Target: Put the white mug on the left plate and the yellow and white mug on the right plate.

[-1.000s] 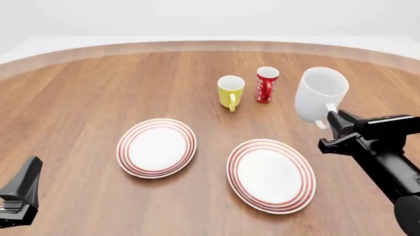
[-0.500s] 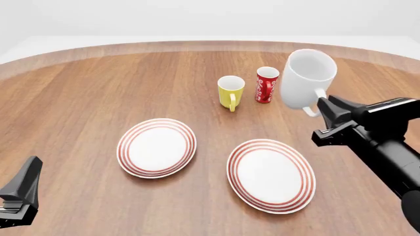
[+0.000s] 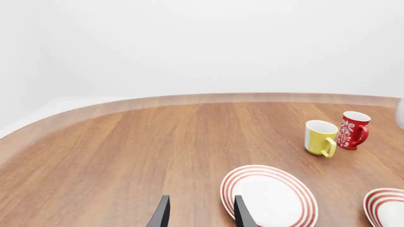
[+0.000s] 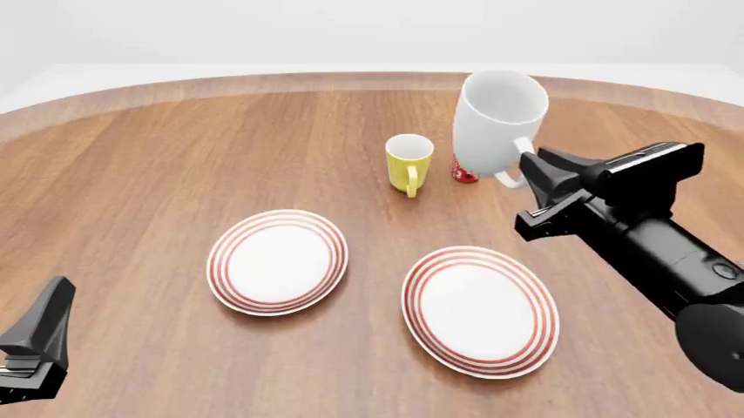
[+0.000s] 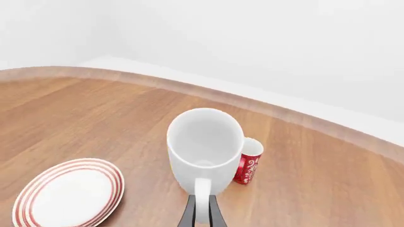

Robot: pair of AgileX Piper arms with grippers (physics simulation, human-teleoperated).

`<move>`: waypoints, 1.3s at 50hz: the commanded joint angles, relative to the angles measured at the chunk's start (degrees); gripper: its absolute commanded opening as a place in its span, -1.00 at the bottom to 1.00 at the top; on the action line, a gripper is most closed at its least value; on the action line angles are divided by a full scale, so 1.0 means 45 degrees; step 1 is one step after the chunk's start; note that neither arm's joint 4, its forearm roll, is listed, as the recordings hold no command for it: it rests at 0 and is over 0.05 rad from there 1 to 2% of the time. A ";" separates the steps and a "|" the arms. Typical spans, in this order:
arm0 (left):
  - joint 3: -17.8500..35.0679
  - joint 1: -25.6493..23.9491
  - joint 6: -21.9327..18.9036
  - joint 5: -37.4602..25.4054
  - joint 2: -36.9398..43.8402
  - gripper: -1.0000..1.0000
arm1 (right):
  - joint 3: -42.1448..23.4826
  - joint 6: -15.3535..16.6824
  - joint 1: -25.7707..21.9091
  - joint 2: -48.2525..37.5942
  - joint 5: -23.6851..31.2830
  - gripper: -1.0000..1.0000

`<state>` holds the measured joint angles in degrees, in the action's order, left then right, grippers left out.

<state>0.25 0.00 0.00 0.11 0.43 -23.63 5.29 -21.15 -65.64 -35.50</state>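
The right gripper (image 4: 525, 180) is clenched on the handle of the white mug (image 4: 497, 120), held upright above the table (image 4: 174, 165), mouth up, handle toward the arm, hiding the red-and-white cup (image 5: 248, 161).

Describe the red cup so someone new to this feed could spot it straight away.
Look to the far side of the wooden table, beyond the two red-ringed plates. There, right of the small yellow mug, stands the red cup, partly hidden in the front view behind the lifted white mug. It alone is red with a white pattern.
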 commanded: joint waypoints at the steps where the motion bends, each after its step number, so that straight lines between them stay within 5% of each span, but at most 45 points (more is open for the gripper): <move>1: 0.0000 0.0000 0.0000 0.0000 0.0000 1.00 | -0.0690 -0.0117 -0.0706 -0.0878 -0.0324 -1.00; 65: 0.0000 0.0000 0.0000 0.0000 0.0000 1.00 | -0.3542 -0.0555 -0.3616 -0.6652 -0.2216 -1.00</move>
<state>0.25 0.00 0.00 0.11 0.43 -38.15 3.82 -35.49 -92.57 -44.47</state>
